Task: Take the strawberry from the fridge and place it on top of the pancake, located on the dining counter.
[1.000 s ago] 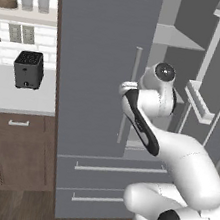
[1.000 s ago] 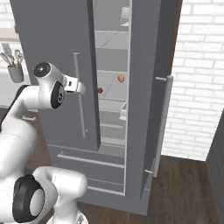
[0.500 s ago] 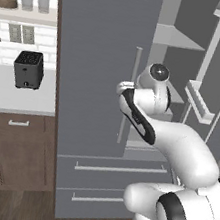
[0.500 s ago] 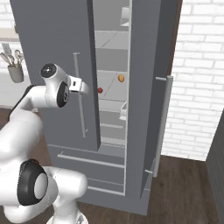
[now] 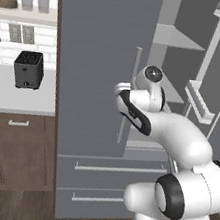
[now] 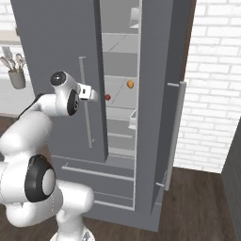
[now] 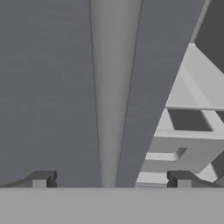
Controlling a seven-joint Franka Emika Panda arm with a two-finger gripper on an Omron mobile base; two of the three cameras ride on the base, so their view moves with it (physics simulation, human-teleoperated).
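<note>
Fingers spread wide, straddling upright bar handle of fridge, strawberry on shelf inside.

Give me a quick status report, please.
Gripper open, empty, at left door handle. Strawberry on fridge shelf. Left door stands between.

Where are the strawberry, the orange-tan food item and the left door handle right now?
strawberry point(image 6: 108, 97): right base view, middle of the small red fruit on the shelf.
orange-tan food item point(image 6: 130, 84): right base view, its centre.
left door handle point(image 6: 86, 106): right base view, mid-bar.
</note>
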